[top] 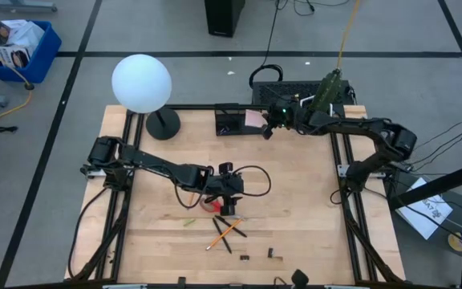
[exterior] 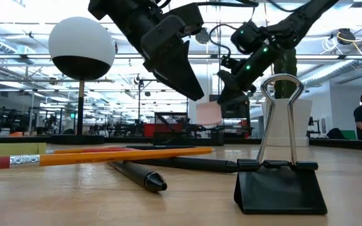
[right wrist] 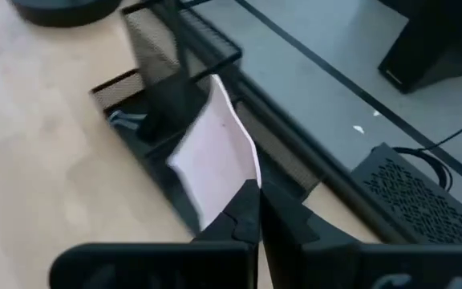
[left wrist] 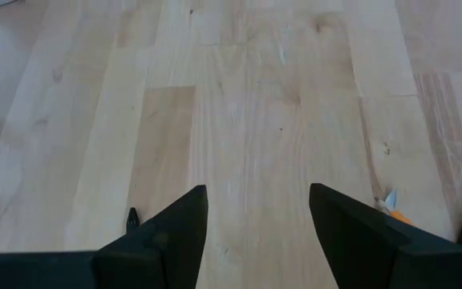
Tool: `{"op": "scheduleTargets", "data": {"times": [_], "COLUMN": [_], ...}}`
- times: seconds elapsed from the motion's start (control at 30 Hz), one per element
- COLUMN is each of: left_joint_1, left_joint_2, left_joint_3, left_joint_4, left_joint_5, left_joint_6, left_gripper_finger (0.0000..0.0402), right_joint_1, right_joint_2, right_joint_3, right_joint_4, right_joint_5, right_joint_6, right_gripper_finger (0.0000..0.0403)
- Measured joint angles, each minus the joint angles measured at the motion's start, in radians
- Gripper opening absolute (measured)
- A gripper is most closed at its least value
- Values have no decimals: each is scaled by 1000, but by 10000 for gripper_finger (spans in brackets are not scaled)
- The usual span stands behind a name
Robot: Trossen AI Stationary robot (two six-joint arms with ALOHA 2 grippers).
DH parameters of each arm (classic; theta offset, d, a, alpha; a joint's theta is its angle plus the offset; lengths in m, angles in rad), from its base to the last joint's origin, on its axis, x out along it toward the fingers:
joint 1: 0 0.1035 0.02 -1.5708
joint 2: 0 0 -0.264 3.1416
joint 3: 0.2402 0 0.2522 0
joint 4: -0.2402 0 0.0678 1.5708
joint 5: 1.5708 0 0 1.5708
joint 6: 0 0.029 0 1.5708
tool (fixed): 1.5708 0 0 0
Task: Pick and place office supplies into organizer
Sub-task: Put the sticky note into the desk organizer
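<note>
The right gripper (right wrist: pixel 257 210) is pinching the light, floppy sticky-note pad (right wrist: pixel 215 160) by its edge over the organizer (top: pixel 233 120). The left gripper (left wrist: pixel 257 233) is hovering partly open above the worktop (left wrist: pixel 247 104).

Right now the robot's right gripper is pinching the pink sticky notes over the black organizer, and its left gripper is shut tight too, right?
Not quite. The left gripper is open; the left wrist view shows bare table between its fingers. The right gripper does pinch the pink sticky notes over the black organizer.

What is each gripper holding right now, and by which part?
The right gripper pinches the pink sticky-note pad by one edge, above the organizer. The left gripper holds nothing.
</note>
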Motion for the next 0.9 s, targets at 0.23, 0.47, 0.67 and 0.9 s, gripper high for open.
{"op": "scheduleTargets", "data": {"times": [0.23, 0.47, 0.67, 0.9], "left_joint_1": [0, -7, -16, -17], "left_joint_2": [0, 0, 0, 0], "left_joint_3": [0, 1, 1, 1], "left_joint_4": [-1, -5, -6, -6], "left_joint_5": [0, 0, 1, 1], "left_joint_6": [1, 5, 9, 9], "left_gripper_finger": [228, 228, 228, 228], "right_joint_1": [-43, -59, -65, -65], "right_joint_2": [98, 183, 223, 226], "right_joint_3": [94, 136, 143, 143], "right_joint_4": [-3, -71, -55, -53], "right_joint_5": [-83, -103, -102, -94], "right_joint_6": [-7, 9, 0, -34], "right_gripper_finger": [0, 0, 10, 81]}}
